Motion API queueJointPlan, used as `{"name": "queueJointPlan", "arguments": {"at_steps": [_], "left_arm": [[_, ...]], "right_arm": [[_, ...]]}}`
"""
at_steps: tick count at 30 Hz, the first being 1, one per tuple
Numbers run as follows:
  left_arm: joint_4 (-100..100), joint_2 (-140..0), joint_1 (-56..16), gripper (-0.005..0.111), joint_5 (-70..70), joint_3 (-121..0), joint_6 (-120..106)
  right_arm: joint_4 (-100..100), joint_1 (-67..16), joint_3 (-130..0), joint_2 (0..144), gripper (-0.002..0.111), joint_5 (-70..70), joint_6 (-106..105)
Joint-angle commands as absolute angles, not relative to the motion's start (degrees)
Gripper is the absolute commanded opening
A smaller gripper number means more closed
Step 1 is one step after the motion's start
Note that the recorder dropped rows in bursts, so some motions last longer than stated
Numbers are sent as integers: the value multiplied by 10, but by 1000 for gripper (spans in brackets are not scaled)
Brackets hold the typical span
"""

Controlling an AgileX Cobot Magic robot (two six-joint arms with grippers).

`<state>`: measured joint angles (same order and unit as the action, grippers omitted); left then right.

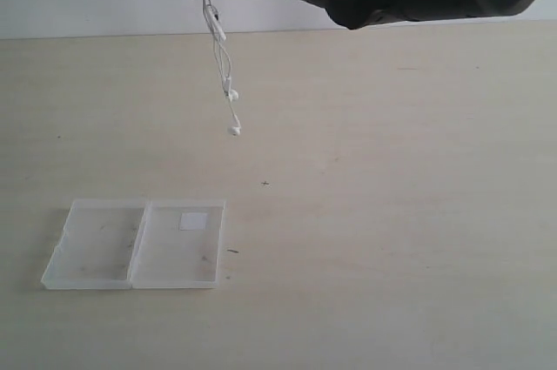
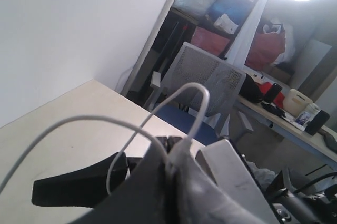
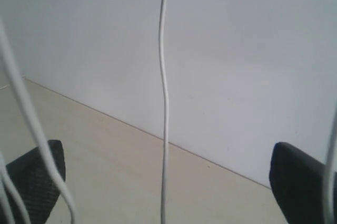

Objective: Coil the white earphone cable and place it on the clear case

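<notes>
1. Left gripper [image 2: 169, 148]: jaws pinched together on the earphone cable [image 1: 223, 65]. Loops stick out past the pinch, probably to hold the bundle gathered.
2. The cable hangs free in the air near the table's [image 1: 392, 213] back edge, left of middle. Earbuds [image 1: 233, 129] are lowest and touch nothing.
3. Right gripper [image 3: 166, 182]: jaws wide apart with one strand running between them, likely lined up to catch it for coiling.
4. The case [image 1: 96, 244] lies open and flat near the front-left corner, well apart from the cable. Placing is not yet done.

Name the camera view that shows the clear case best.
The exterior view: the clear case lies open on the table, both halves and the white sticker visible. Neither wrist view shows it.
</notes>
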<state>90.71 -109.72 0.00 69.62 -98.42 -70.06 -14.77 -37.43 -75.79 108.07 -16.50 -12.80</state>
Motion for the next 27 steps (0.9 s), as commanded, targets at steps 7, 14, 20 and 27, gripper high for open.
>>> {"name": "queueJointPlan", "arguments": {"at_steps": [7,14,20,27], "left_arm": [[940,-1096,0,0,700,-987,-716],[947,-1096,0,0,700,-987,-718],[948,-1096,0,0,700,-987,-718],[948,-1096,0,0,700,-987,-718]], "right_arm": [[-145,-377,-764,1088,84,-175,-133],[-146,-377,-789,1088,72,-163,-140],[-145,-377,-792,1096,72,-162,-143],[-145,-377,-792,1110,70,-160,-144]]}}
